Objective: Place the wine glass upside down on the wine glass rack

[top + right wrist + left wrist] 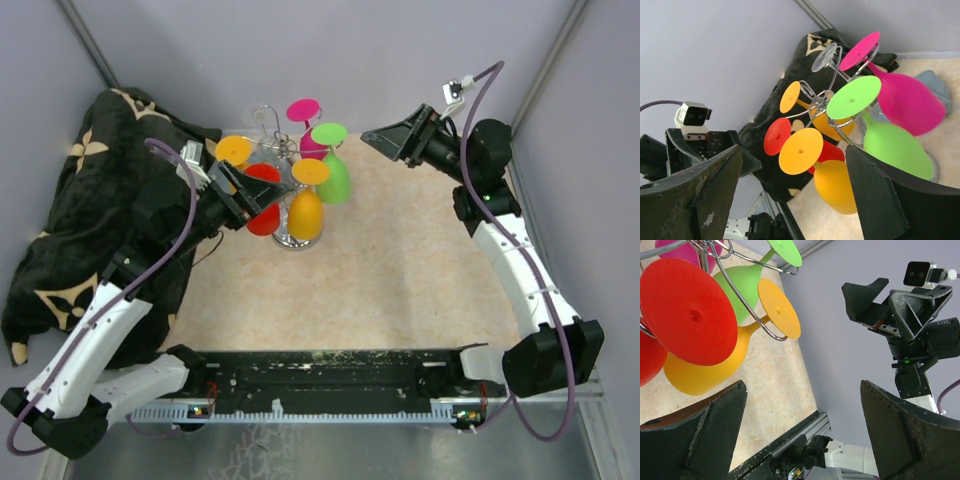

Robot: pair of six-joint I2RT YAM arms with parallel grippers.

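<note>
The wine glass rack point(284, 148) stands at the back of the mat, its wire arms point(826, 98) carrying several coloured wine glasses upside down. A red glass point(263, 218) hangs nearest my left gripper point(254, 206), which is open and empty just left of it; its red foot point(687, 312) fills the upper left of the left wrist view. An orange glass point(305, 214), a green one point(336, 180) and a pink one point(905, 102) hang beside it. My right gripper point(384, 143) is open and empty, apart from the rack on its left.
A black cloth with beige flower patterns point(80, 200) lies heaped along the left wall, under my left arm. Grey walls and metal corner posts point(88, 40) close in the back. The beige mat point(400, 270) covers the floor up to the black front rail point(330, 368).
</note>
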